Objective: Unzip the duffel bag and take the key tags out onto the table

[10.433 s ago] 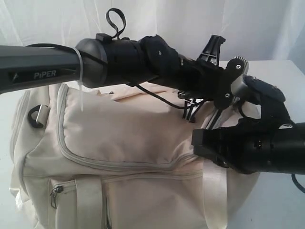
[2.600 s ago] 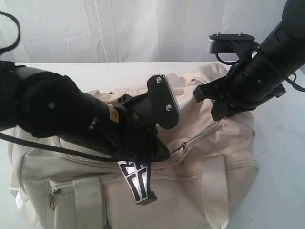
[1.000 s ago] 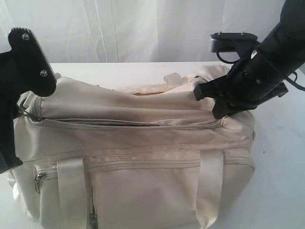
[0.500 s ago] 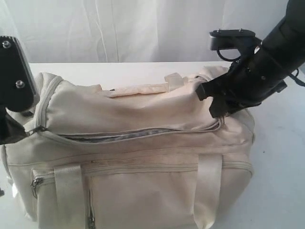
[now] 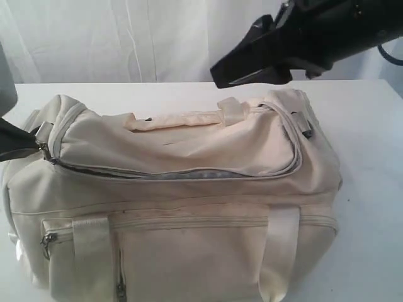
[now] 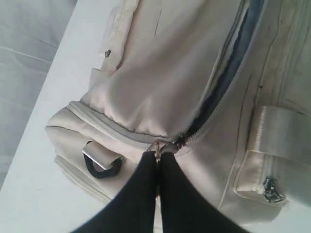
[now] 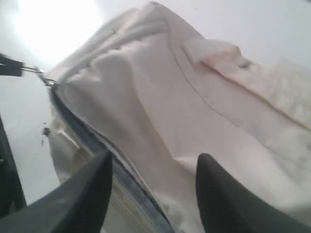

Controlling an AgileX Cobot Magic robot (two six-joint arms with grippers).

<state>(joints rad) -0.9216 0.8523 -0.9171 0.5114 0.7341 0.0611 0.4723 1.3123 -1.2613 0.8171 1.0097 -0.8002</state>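
Right claw has let go of the bag's right end and lifted clear above it, its fingers now spread with nothing between them. The left claw stays pressed together on the pull at the bag's left end. On the white desk the bag lies lengthwise, its front pockets toward the exterior camera. The zip along its top front edge now gapes from the left end almost to the right corner and shows a strip of grey lining. A second ago it already gaped much as it does now, with the fabric stretched between the two claws. By the look of it the unzipping is done or nearly so. With no more need to brace the bag, the right claw is free to reach in. The key tags show in no view; they are most likely inside, under the flap. The opening lies below the right claw and apart from it, running toward the left claw in the right wrist view. It is narrow, so the flap will probably need lifting before anything can be picked out.
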